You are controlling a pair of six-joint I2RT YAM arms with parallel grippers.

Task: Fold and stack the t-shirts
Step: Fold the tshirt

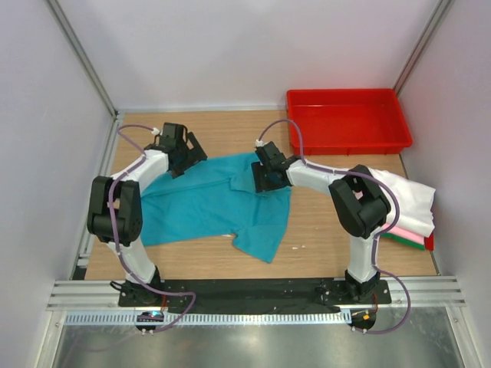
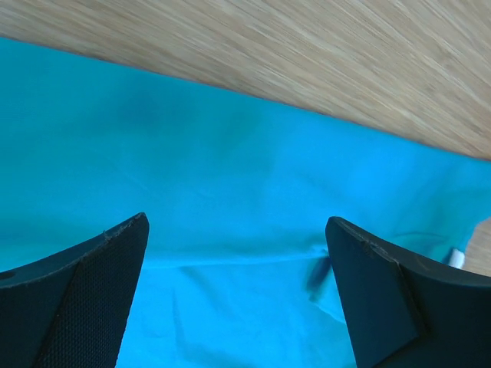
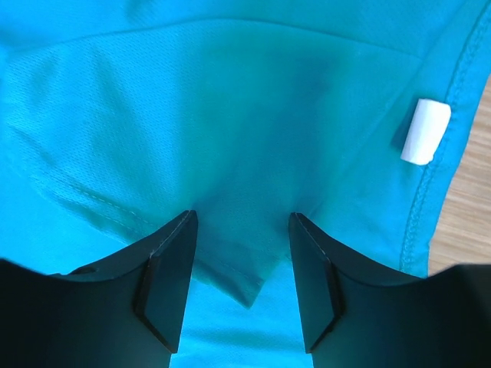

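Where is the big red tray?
In the top view, the red tray sits at the far right corner of the table, with the teal shirt spread out nearer and to its left.

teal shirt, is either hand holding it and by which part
Left hand is open over the teal shirt, holding nothing. Right hand straddles a raised fold near the white neck label; a firm hold cannot be told.

Bright even light, soft shadows under the fingers [image 3: 165,291] on the teal t-shirt [image 3: 230,115], wood table [image 2: 307,54] blurred
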